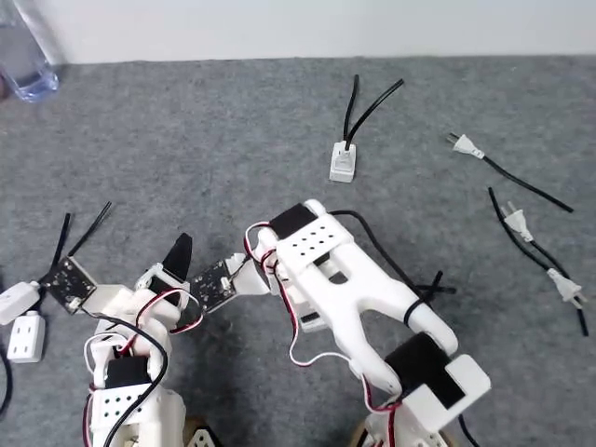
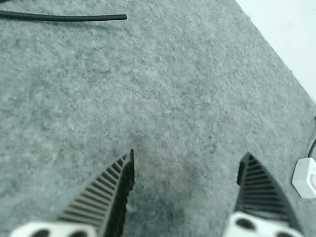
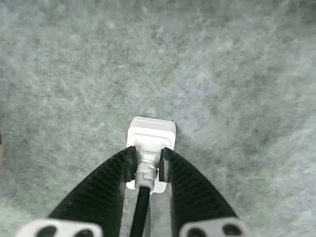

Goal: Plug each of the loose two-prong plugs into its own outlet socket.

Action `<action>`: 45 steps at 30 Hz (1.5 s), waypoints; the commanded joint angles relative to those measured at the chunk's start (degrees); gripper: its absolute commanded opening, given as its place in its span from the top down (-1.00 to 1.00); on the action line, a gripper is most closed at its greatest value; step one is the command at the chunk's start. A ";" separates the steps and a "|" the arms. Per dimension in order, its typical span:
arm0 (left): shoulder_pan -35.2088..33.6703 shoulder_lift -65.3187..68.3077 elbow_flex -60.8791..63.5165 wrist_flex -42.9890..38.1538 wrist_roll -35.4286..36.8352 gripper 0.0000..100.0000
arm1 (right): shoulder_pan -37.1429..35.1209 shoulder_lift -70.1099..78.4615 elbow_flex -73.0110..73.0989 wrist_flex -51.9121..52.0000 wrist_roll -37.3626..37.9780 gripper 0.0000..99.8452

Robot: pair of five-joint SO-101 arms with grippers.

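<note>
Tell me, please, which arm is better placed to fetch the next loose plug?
Right, probably: the loose plugs lie on its side, and the right arm stands between them and the open left gripper. The right gripper must first release the plug it grips at the socket.

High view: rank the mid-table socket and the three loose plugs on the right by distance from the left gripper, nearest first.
From the left gripper:
1. Socket, mid-table.
2. Top plug, upper right.
3. Middle plug, right side.
4. Bottom plug, by the right edge.
</note>
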 commanded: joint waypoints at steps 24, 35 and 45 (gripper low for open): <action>-13.54 -0.53 -0.75 -4.92 -1.58 0.36 | 0.92 -13.32 0.18 4.00 -7.65 0.63; -26.55 -0.53 -0.48 -3.78 -14.59 0.36 | 5.49 -13.14 8.88 -0.04 -7.47 0.63; -26.55 -0.53 -0.48 -3.78 -13.36 0.36 | 3.47 -13.05 15.91 -11.56 -7.65 0.63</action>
